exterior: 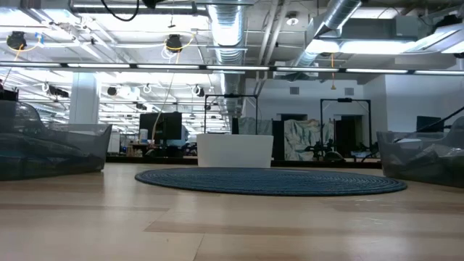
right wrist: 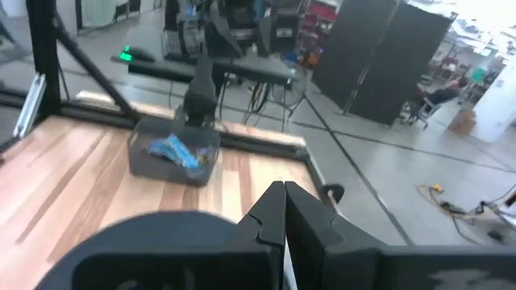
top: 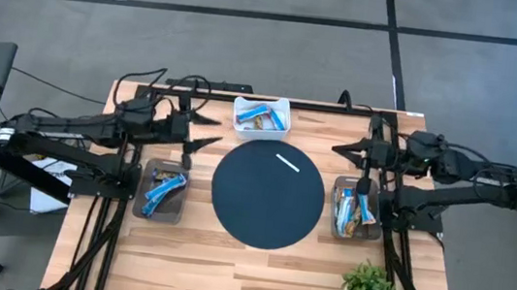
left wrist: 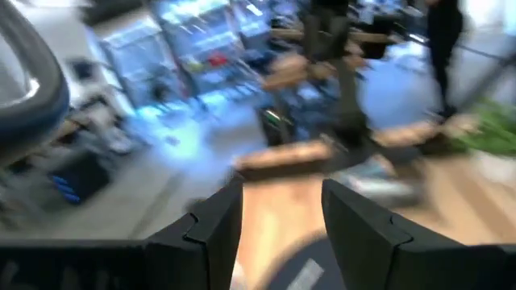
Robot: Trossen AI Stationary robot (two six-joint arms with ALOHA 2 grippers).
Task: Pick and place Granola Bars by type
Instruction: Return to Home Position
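The granola bars sit in three bins. A white bin point(top: 262, 116) at the far middle holds blue and tan bars point(top: 260, 118). The left grey bin point(top: 163, 191) holds blue bars point(top: 166, 187), also seen in the right wrist view point(right wrist: 173, 151). The right grey bin point(top: 356, 210) holds tan and blue bars point(top: 358, 211). My left gripper point(top: 207, 129) hovers open above the table, left of the white bin. My right gripper point(top: 338, 149) hovers shut, right of the white bin and beyond the right bin; its fingers point(right wrist: 284, 205) are closed together and hold nothing.
A dark round mat point(top: 268, 193) lies mid-table with a thin white strip point(top: 288, 162) on its far part. A small green plant point(top: 365, 289) stands at the near right corner. In the low view the white bin point(exterior: 234, 151) stands behind the mat point(exterior: 268, 180).
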